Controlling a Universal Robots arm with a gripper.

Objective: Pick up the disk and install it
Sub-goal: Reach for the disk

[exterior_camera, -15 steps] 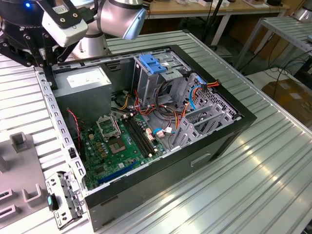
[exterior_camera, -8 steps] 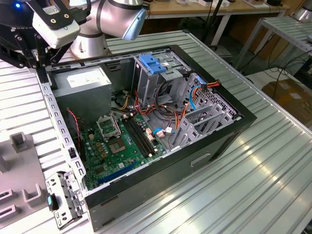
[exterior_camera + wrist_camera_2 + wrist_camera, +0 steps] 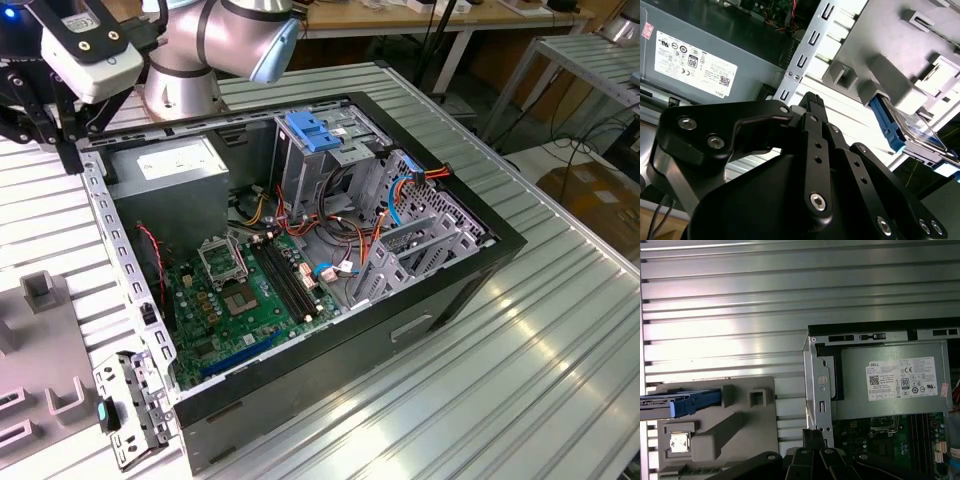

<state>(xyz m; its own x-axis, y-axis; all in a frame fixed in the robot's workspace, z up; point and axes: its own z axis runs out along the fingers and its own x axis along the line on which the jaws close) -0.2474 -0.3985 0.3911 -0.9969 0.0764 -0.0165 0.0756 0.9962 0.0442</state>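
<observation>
disk (image 3: pixel 922 134) stands in grey holder (image 3: pixel 715 440); likely stiff, dense, shock-sensitive; pinch across flat faces. gripper (image 3: pixel 812 100) well off it, closed.

Robotics lab or workshop: open computer case (image 3: pixel 415 325) on ribbed aluminium table (image 3: pixel 560 385), robot arm (image 3: pixel 215 35), cabled workbenches (image 3: pixel 385 20) behind

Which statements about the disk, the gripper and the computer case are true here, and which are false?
1. The disk sits at the grey fixture, outside the computer case. True.
2. The gripper carries the disk. False: it hangs by the case's edge, apart from the disk.
3. A side panel closes the case. False: the case is open, and the motherboard shows.
4. A power supply with a white sticker sits inside the case. True.
</observation>
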